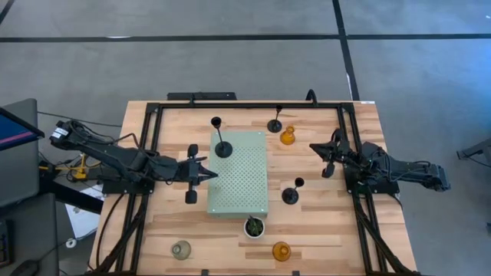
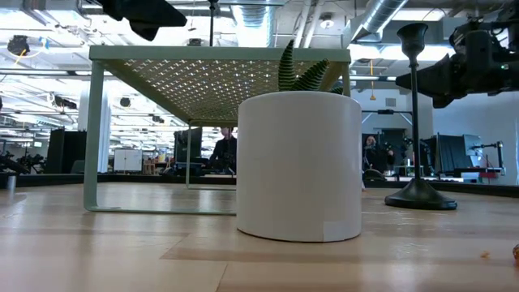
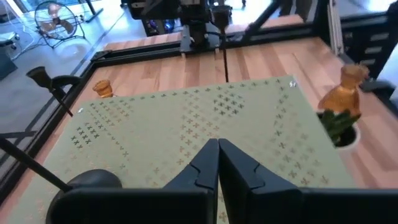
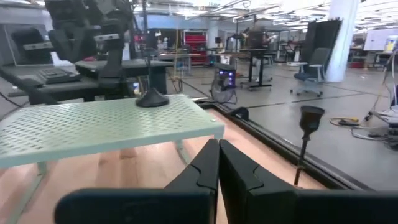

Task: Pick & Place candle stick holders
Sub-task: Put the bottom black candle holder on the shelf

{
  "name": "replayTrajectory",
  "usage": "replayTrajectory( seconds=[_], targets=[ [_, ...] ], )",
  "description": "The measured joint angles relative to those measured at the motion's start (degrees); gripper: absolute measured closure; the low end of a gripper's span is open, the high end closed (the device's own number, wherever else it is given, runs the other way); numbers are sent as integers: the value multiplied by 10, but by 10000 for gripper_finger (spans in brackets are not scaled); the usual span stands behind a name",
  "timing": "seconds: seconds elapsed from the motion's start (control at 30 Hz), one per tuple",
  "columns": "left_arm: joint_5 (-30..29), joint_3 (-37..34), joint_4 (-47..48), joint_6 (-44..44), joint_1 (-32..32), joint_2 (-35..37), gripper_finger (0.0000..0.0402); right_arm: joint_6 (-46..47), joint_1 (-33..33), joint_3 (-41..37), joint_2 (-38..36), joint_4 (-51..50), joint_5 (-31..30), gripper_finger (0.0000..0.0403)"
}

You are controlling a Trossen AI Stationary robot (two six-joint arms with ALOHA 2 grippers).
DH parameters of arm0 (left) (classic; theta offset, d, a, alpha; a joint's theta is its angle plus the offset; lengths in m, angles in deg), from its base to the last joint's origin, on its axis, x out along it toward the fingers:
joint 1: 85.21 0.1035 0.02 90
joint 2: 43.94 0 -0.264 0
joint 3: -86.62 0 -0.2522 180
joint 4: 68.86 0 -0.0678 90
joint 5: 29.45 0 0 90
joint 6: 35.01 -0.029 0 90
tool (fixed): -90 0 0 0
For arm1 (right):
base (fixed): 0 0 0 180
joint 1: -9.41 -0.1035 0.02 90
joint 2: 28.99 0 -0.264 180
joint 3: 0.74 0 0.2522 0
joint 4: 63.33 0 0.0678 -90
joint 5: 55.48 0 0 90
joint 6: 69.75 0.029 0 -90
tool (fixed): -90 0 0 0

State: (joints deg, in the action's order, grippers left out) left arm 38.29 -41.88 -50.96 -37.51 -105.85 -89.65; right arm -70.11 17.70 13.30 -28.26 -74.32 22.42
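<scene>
High view: both arms are held well above the wooden desk [image 1: 322, 230], reaching toward each other from opposite sides of the pale green board [image 1: 239, 172].
Left arm pose: stretched out nearly flat from the desk's left edge, its wrist pointing at the board's left side.
Left claw [image 1: 209, 175]: at the board's left edge, fingers pressed together, holding nothing; in the left wrist view the two dark fingers [image 3: 205, 168] meet over the perforated top.
Right arm pose: folded along the right side of the desk, its wrist aimed toward the board.
Right claw [image 1: 316, 147]: well apart from the board, between the amber holder at the back and the black holder on the right, fingers closed and empty; the right wrist view shows them touching [image 4: 208, 165].
Black holder on board [image 1: 223, 148]: upright on the board's back left part, stem leaning toward the back in this view.
Second black holder [image 1: 275, 125]: on the desk just behind the board's back right corner.
Third black holder [image 1: 291, 195]: on the desk to the right of the board, near its front half.
Amber holder, back [image 1: 287, 137]: just beside the second black holder.
Amber holder, front [image 1: 281, 251]: near the front edge, right of the plant [image 1: 254, 227].
Clear glass holder [image 1: 181, 249]: front left, well apart from the others.
Low view: the white plant pot [image 2: 298, 166] fills the middle.
</scene>
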Motion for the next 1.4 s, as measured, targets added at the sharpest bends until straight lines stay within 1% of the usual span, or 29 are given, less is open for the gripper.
replayTrajectory(
  seconds=[0.1, 0.4, 0.53, 0.77, 0.83, 1.0, 1.4],
  targets=[
    [0, 0, -19, 2, 0, 0, 395, 22, 8, 0, 0, 0, 0, 403],
    [1, 0, -21, 0, -1, -1, 390, 15, 15, 0, 0, 0, 1, 403],
    [17, 0, -21, -1, -4, -1, 390, 15, 14, 0, 0, 0, 1, 403],
    [16, 0, -40, -1, -4, -1, 389, 15, 14, 0, 0, 5, 1, 403],
    [16, 0, -41, 3, -4, -1, 389, 31, 15, 0, 0, 1, 1, 403],
    [16, 0, -42, 19, -4, -1, 389, 111, 15, 0, 0, 1, 1, 403],
    [16, 0, -42, 12, -4, -2, 389, 114, 17, 0, 0, 0, 1, 403]
  ],
)
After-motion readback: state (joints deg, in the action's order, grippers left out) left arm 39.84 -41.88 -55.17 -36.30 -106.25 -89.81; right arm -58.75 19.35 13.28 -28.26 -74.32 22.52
